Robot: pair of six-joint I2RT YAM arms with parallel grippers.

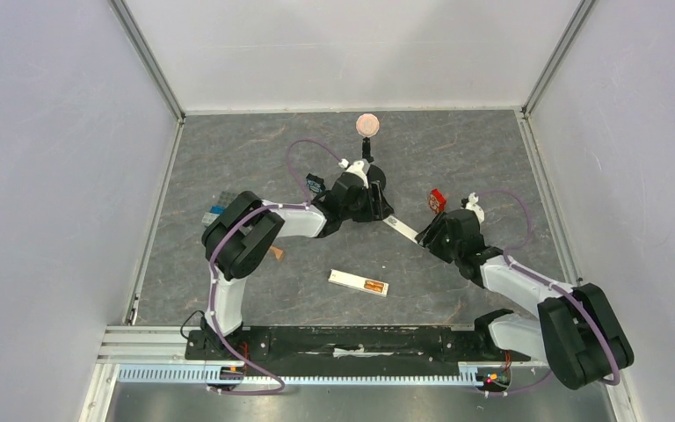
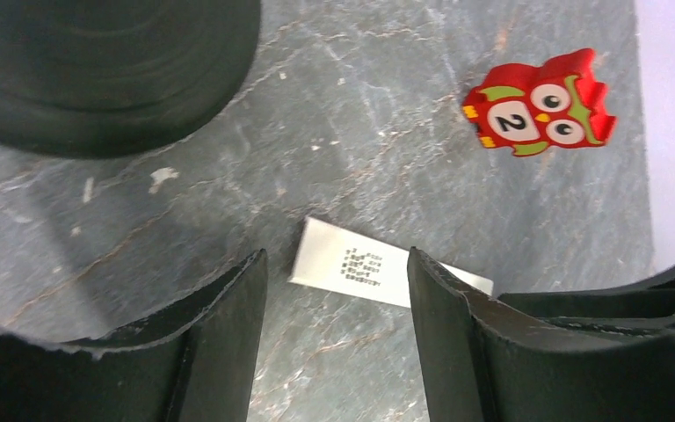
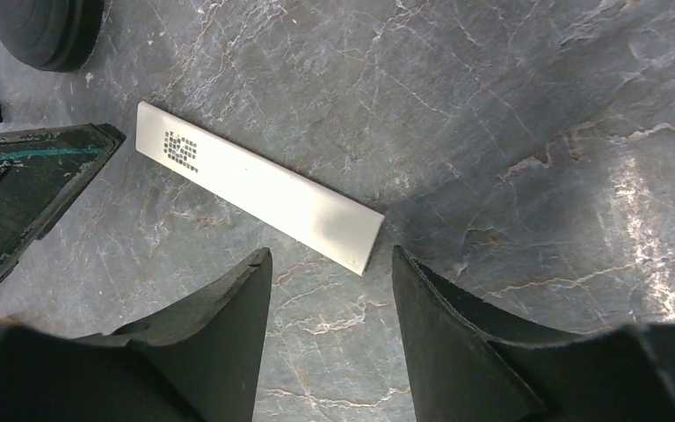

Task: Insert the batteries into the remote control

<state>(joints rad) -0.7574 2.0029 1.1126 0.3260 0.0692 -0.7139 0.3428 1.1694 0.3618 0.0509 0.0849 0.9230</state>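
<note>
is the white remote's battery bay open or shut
Open: orange-copper batteries show uncovered in the slim white remote; a flat white printed strip lies apart.

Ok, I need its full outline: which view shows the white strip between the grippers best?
Right wrist: the whole white strip lies flat, print up, all four edges clear. Left wrist shows mostly its printed end. Top external shows it tiny.

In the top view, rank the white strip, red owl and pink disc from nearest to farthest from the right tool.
1. White strip, just left of the right tool.
2. Red owl, just beyond it.
3. Pink disc, far back by the wall.
</note>
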